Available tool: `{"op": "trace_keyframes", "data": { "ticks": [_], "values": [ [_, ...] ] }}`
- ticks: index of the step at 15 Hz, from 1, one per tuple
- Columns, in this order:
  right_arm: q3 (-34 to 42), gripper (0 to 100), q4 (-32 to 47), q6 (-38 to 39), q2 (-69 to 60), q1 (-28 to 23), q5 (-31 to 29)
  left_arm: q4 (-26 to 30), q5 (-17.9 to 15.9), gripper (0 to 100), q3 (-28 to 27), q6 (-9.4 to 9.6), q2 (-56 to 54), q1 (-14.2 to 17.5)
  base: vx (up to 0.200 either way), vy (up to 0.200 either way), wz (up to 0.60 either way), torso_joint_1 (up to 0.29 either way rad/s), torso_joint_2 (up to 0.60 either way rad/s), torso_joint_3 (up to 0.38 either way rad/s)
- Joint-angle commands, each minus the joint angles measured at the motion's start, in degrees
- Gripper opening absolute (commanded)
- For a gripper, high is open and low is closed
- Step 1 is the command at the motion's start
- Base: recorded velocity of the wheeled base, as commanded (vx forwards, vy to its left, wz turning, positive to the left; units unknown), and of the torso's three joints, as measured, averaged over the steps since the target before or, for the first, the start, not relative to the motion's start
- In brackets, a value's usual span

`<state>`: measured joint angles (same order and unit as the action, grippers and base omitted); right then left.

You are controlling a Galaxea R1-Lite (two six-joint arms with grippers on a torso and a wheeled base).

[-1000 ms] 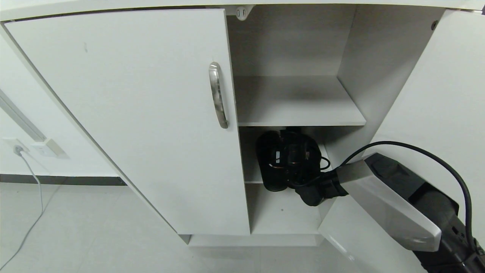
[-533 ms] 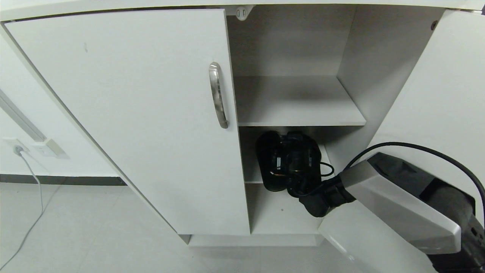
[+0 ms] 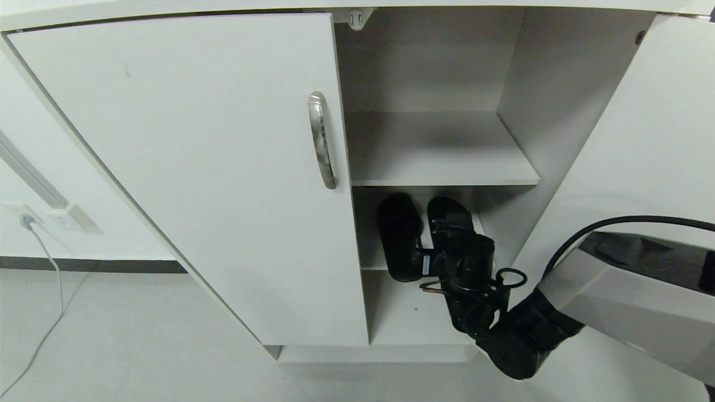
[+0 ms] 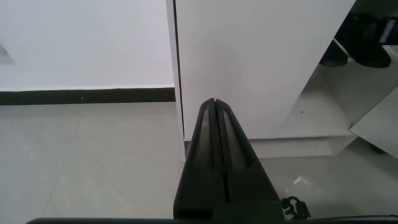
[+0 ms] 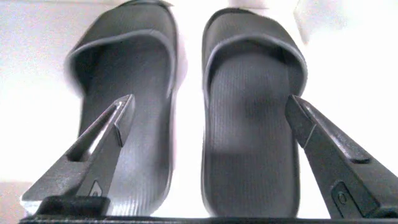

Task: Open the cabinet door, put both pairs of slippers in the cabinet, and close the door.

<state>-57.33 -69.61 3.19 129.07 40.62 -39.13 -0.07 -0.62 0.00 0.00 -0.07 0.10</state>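
A pair of black slippers (image 3: 397,234) lies side by side on the lower shelf behind the cabinet's open right door (image 3: 642,139). My right gripper (image 3: 430,274) hangs just in front of that shelf's edge, open and holding nothing. In the right wrist view the slippers (image 5: 249,124) lie flat, heels toward me, with the right gripper (image 5: 210,99) spread wide, one finger (image 5: 99,149) on each side. My left gripper (image 4: 214,102) is shut and empty, low over the floor before the closed left door (image 4: 249,56).
The left door (image 3: 195,167) is closed, with a metal handle (image 3: 321,139) at its right edge. The upper shelf (image 3: 435,151) and the cabinet bottom (image 3: 408,318) are bare. A wall socket with a cable (image 3: 25,220) is at the far left.
My right gripper has drawn back out of the cabinet, away from the slippers. The slippers stay on the shelf.
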Motion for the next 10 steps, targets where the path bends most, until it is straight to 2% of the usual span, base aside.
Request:
{"op": "trace_keyframes", "data": {
  "ticks": [1, 4, 8, 10],
  "values": [
    [8.2, 100, -3.69, 0.23, -5.59, 2.62, 0.46, 0.07, 0.01, 0, 0.0, 0.0, 0.07, -0.01, 0.0, 0.0, 0.0, 0.0, 0.0, 0.0],
    [13.3, 100, -8.09, 0.23, -7.17, 5.17, 0.55, -0.01, 0.01, 0, 0.0, 0.0, 0.07, -0.01, 0.0, 0.0, 0.0, 0.0, 0.0, 0.0],
    [14.62, 100, -8.7, 0.23, -7.43, 5.44, 0.55, -0.01, 0.01, 0, 0.0, 0.09, 0.07, -0.01, 0.0, 0.0, 0.0, 0.0, 0.0, 0.0],
    [15.14, 100, -8.7, 0.23, -7.52, 5.44, 0.64, -0.01, 0.01, 0, 0.0, 0.09, 0.07, -0.01, -0.2, 0.0, 0.0, 0.002, 0.0, 0.005]
  ]
}}
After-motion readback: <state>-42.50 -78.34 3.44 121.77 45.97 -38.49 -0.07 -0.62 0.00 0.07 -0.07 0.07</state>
